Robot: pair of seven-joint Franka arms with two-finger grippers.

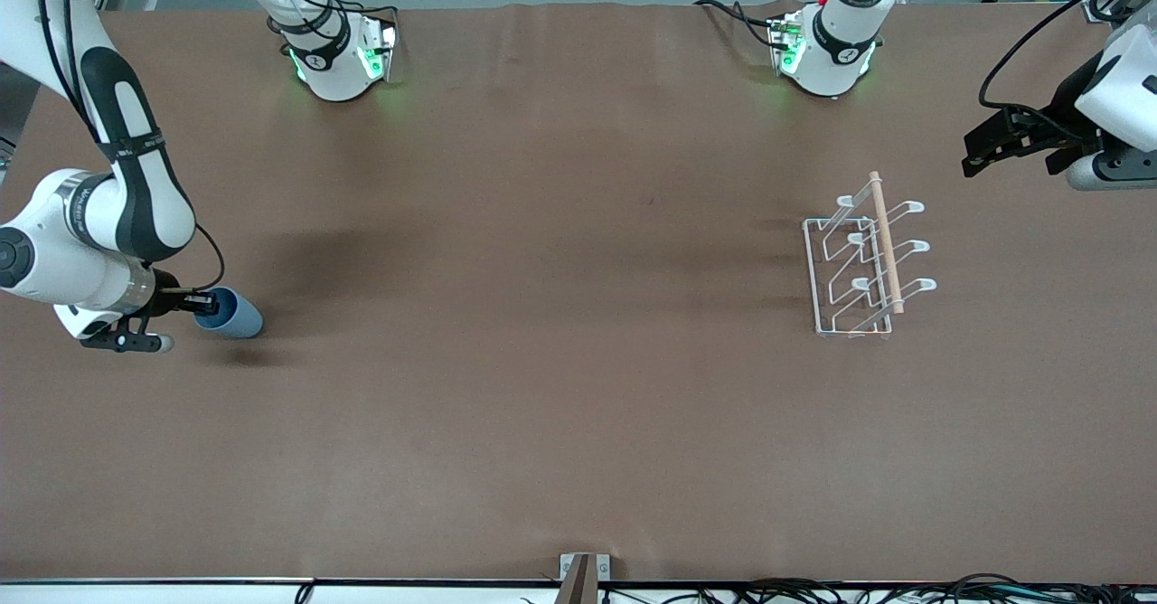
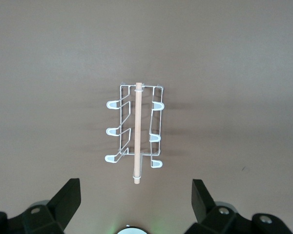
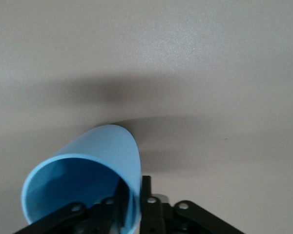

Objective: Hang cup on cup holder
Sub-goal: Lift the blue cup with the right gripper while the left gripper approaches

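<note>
While the right gripper (image 3: 132,202) has its fingers pinched on the cup (image 1: 230,313) rim, the left gripper (image 2: 136,200), waiting wide open over the rack (image 1: 863,265), holds nothing; that thin grip could slip when lifting.

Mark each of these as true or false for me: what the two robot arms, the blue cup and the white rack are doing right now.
1. The right gripper pinches the cup by its rim. True.
2. The cup hangs on the cup holder. False: it is at the right arm's end of the table, far from the rack.
3. The left gripper is open above the cup holder. True.
4. The left gripper holds the wooden rod. False: it holds nothing.
5. Every prong is bare. True.
</note>
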